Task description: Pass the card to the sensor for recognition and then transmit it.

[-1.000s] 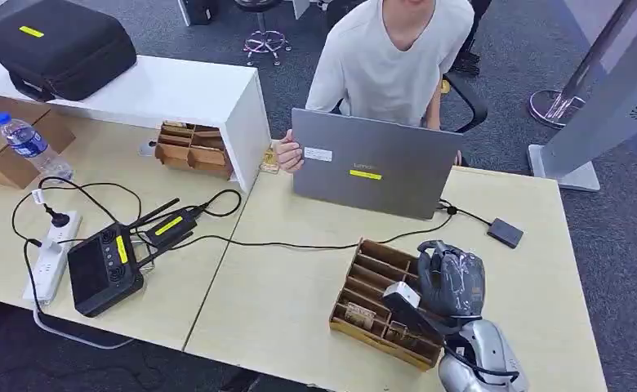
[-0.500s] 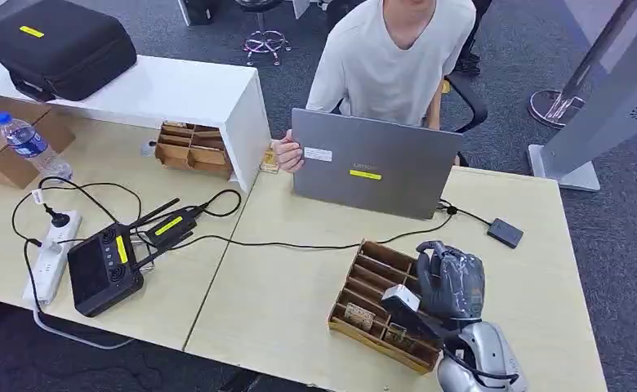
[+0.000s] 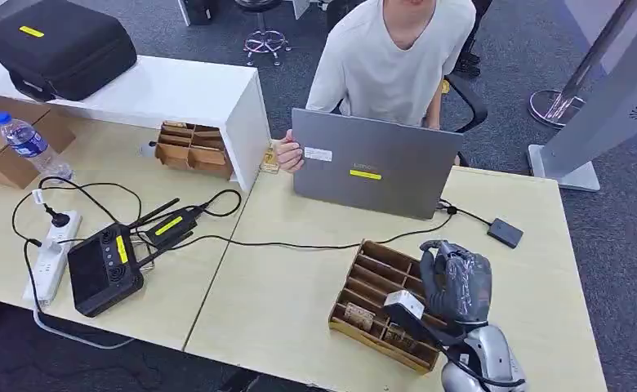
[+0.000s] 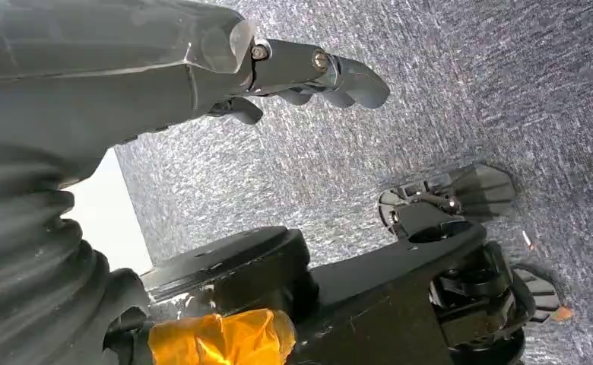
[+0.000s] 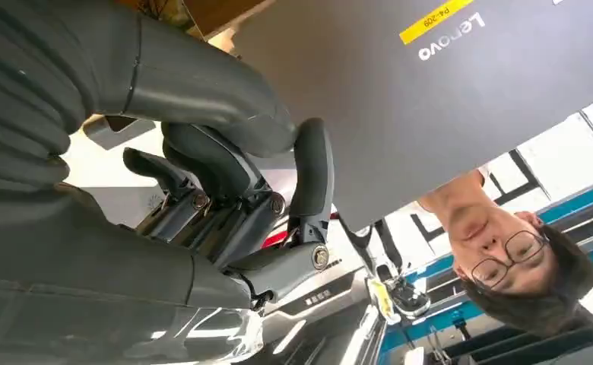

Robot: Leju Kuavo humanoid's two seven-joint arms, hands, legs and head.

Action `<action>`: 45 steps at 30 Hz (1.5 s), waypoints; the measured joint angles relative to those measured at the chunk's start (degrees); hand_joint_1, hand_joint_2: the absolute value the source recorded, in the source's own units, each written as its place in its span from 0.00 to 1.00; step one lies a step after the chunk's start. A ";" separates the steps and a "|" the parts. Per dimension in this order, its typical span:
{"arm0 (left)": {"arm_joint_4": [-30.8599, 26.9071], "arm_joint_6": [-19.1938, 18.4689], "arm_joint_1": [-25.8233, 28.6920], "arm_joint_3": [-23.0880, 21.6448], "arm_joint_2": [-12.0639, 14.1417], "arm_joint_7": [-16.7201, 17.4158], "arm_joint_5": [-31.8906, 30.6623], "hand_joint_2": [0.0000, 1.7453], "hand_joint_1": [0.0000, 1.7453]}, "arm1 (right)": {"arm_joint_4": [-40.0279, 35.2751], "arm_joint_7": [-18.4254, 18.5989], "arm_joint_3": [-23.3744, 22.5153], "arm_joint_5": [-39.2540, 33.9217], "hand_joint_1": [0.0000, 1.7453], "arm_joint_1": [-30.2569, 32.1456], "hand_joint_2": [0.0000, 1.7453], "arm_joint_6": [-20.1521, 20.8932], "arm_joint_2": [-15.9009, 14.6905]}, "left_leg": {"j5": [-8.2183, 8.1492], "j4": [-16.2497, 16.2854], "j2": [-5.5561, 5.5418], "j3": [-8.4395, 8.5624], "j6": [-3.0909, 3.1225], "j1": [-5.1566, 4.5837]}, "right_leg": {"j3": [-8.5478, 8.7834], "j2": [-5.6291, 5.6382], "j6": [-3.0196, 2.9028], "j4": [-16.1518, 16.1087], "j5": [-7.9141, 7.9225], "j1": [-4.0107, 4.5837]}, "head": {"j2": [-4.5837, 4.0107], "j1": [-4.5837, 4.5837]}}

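Note:
My right hand (image 3: 456, 282) hovers over the right end of a wooden divider tray (image 3: 367, 269) near the table's front edge. Small cards (image 3: 359, 315) lie in the tray's front compartments. In the right wrist view the right hand (image 5: 233, 190) has its fingers curled in toward the thumb, and I see no card in them. The small black sensor (image 3: 505, 233) lies on the table just beyond the hand, to the right, on a cable. My left hand (image 4: 301, 68) hangs over grey carpet with its fingers loosely extended, holding nothing.
A person (image 3: 393, 57) sits behind a grey laptop (image 3: 372, 171) across the table, one hand at its left edge. A black cable (image 3: 299, 245) crosses the table. A controller (image 3: 103, 265), power strip (image 3: 50, 257), water bottle (image 3: 28, 143) and second wooden tray (image 3: 191, 149) lie to the left.
My right hand has shifted slightly toward the table's near edge and a little to the right, staying over the tray's right end. Nothing else has moved.

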 joint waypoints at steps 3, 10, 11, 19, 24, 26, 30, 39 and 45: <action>0.00 0.11 0.03 0.09 0.00 -0.22 0.02 1.00 0.00 | -1.13 0.44 0.00 1.35 1.00 1.17 1.00 -0.02 -0.50 | 0.00 0.00 -0.02 -0.01 0.00 0.00 | 0.00 -0.01 0.00 0.00 0.00 0.00 | 0.00 0.00; 0.00 0.52 0.32 0.57 0.02 -0.68 0.44 1.00 0.00 | -4.92 3.63 -0.96 5.16 0.00 5.91 1.00 -0.02 -3.41 | -0.03 0.00 -0.03 -0.03 0.02 -0.01 | -0.01 -0.02 0.00 -0.04 -0.01 0.00 | 0.00 0.00; 0.00 0.52 0.34 0.66 0.02 -0.74 0.48 1.00 0.00 | -5.58 4.05 -1.31 5.46 0.00 6.67 1.00 -0.02 -3.91 | -0.04 0.00 -0.03 -0.03 0.03 -0.01 | -0.01 -0.02 0.00 -0.06 -0.01 0.00 | 0.00 0.00; 0.00 0.72 0.71 1.46 0.04 -0.74 0.48 1.00 0.00 | -9.51 5.42 -3.63 6.14 0.00 10.70 1.00 0.04 -6.65 | -0.03 0.00 -0.02 -0.03 0.03 -0.01 | 0.00 -0.01 0.00 -0.05 0.00 0.00 | 0.00 0.00; 0.00 0.92 0.73 1.53 0.02 -0.74 0.48 1.00 0.00 | -10.12 5.60 -4.35 6.14 0.00 11.31 1.00 0.11 -7.02 | -0.03 0.00 0.00 -0.02 0.02 0.00 | 0.00 -0.01 0.00 -0.04 0.00 0.00 | 0.00 0.00; 0.02 0.96 0.73 1.53 0.02 -0.74 0.48 1.00 0.00 | -10.12 5.60 -4.44 6.12 0.00 11.35 1.00 0.13 -7.04 | -0.03 0.00 0.00 -0.02 0.02 0.00 | 0.00 -0.01 0.00 -0.04 0.00 0.00 | 0.00 0.00; 0.02 0.98 0.74 1.57 0.00 -0.74 0.44 1.00 0.00 | -10.12 5.57 -4.48 6.10 0.00 11.31 1.00 0.26 -7.04 | -0.03 0.00 -0.01 -0.03 0.02 0.00 | 0.00 -0.01 0.00 -0.04 0.00 0.00 | 0.00 0.00; 0.02 0.68 0.72 1.57 -0.02 -0.74 -0.04 1.00 0.00 | -9.27 5.01 -4.44 5.90 0.00 8.98 1.00 0.44 -7.02 | -0.03 0.00 -0.01 -0.04 0.03 -0.01 | 0.01 -0.01 0.00 -0.04 0.00 0.00 | 0.00 0.00; 0.00 0.57 0.70 1.60 -0.04 -0.72 -0.20 1.00 0.00 | -7.50 4.74 -4.33 6.07 0.00 6.26 1.00 0.67 -6.99 | -0.02 0.00 -0.02 -0.04 0.02 0.00 | 0.01 -0.02 0.00 -0.03 0.00 0.00 | 0.00 0.02</action>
